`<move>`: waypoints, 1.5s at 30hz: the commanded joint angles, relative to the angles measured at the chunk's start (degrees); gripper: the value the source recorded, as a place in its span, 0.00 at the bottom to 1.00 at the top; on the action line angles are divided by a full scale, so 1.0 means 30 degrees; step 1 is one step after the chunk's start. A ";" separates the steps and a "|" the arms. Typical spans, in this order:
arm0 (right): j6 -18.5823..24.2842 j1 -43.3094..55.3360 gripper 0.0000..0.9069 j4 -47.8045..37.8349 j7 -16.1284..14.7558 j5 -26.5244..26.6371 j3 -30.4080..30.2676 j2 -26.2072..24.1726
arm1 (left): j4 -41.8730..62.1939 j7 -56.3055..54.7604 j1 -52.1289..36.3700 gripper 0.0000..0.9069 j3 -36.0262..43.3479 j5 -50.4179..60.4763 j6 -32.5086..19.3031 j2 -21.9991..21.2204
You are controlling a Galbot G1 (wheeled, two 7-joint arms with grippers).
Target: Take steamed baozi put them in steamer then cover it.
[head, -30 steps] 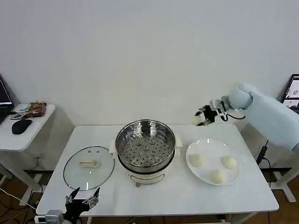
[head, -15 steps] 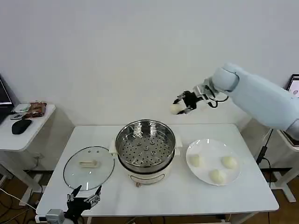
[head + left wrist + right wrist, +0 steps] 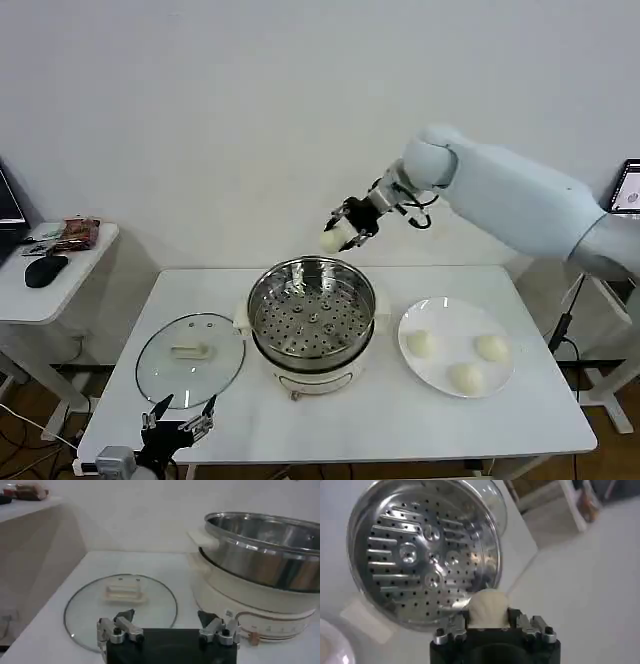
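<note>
While the right claw (image 3: pixel 340 231) pinches one small cream-white round bun (image 3: pixel 333 239) high over the back rim | shiny perforated steel steamer basket (image 3: pixel 312 312) lies straight below, slightly nearer me | left claw (image 3: pixel 180 424) spread, parked by the round clear glass lid (image 3: pixel 190 358) on the white table (image 3: pixel 400 420).

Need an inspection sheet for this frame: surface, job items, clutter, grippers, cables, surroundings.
Surface: white table, no spills seen.
Job's things: steamer mid-table, basket empty; cover flat on the table to its left; three baozi on the plate; fourth baozi in the air.
Clutter: nothing seen on the table.
Grippers: right gripper shut on the fourth baozi, above the steamer's far rim; left gripper open, low at the table's front-left edge.
Cables: cords on the floor at left.
Surroundings: side desk with a mouse; plain wall.
</note>
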 commanded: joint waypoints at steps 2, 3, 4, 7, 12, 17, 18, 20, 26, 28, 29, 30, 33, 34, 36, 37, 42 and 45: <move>0.1957 0.0078 0.58 -0.0479 0.0113 -0.0998 -0.1015 0.1382 | -0.0074 -0.0020 0.0036 1.00 0.0007 0.0026 -0.0002 -0.0025; 0.2070 0.0082 0.58 -0.0586 0.0101 -0.0980 -0.1109 0.1545 | -0.0111 -0.0022 0.0078 1.00 0.0010 0.0032 0.0001 -0.0025; 0.2150 0.0081 0.58 -0.0693 0.0115 -0.0993 -0.1180 0.1659 | -0.0185 -0.0017 0.0112 1.00 0.0018 0.0036 -0.0001 -0.0018; 0.2736 -0.0008 0.58 -0.1081 0.0246 -0.1391 -0.1474 0.2050 | -0.0312 -0.0015 0.0225 1.00 0.0006 0.0054 -0.0002 -0.0014; 0.3128 -0.0425 0.58 -0.1351 0.0267 -0.2041 -0.1805 0.2230 | -0.0402 -0.0011 0.0408 1.00 -0.0034 0.0100 -0.0008 -0.0014; 0.3485 -0.0827 0.58 -0.1407 0.0467 -0.2956 -0.1889 0.2237 | -0.0546 0.0010 0.0578 1.00 -0.0048 0.0119 -0.0014 0.0018; 0.3562 -0.0945 0.58 -0.1403 0.0515 -0.3208 -0.1900 0.2232 | -0.0552 0.0015 0.0572 1.00 -0.0052 0.0121 -0.0021 0.0013; 0.3764 -0.1144 0.58 -0.1490 0.0667 -0.3664 -0.1896 0.2275 | -0.0538 0.0018 0.0545 1.00 -0.0051 0.0103 -0.0048 -0.0035; 0.4151 -0.1694 0.58 -0.2152 0.0792 -0.4593 -0.1796 0.2637 | -0.0651 0.0026 0.0561 1.00 0.0012 0.0118 -0.0048 -0.0082; 0.4382 -0.1791 0.58 -0.2400 0.0872 -0.4996 -0.1691 0.2760 | -0.0699 0.0029 0.0568 1.00 0.0017 0.0122 -0.0043 -0.0079; 0.4533 -0.1934 0.58 -0.2641 0.0915 -0.5239 -0.1577 0.2846 | -0.0715 0.0036 0.0566 1.00 0.0008 0.0133 -0.0045 -0.0074; 0.4533 -0.1934 0.58 -0.2641 0.0915 -0.5239 -0.1577 0.2846 | -0.0714 0.0052 0.0560 1.00 -0.0002 0.0145 -0.0055 -0.0075; 0.4622 -0.2300 0.58 -0.2822 0.0966 -0.5456 -0.1488 0.3015 | -0.0717 0.0064 0.0568 1.00 -0.0026 0.0163 -0.0094 -0.0079; 0.4593 -0.2376 0.59 -0.2826 0.0952 -0.5459 -0.1482 0.3042 | -0.0718 0.0058 0.0574 1.00 -0.0026 0.0164 -0.0092 -0.0077; 0.4648 -0.2533 0.59 -0.2895 0.0977 -0.5627 -0.1439 0.3089 | -0.0704 0.0065 0.0567 1.00 -0.0011 0.0172 -0.0107 -0.0080; 0.4670 -0.2593 0.59 -0.2930 0.0991 -0.5717 -0.1406 0.3101 | -0.0689 0.0060 0.0559 1.00 0.0003 0.0210 -0.0119 -0.0083; 0.4711 -0.2905 0.59 -0.3129 0.1064 -0.5989 -0.1200 0.3204 | -0.0589 0.0068 0.0419 1.00 0.0147 0.0377 -0.0209 -0.0101; 0.4744 -0.2994 0.59 -0.3263 0.1102 -0.6069 -0.1084 0.3287 | -0.0701 0.0075 0.0426 1.00 0.0227 0.0374 -0.0210 -0.0108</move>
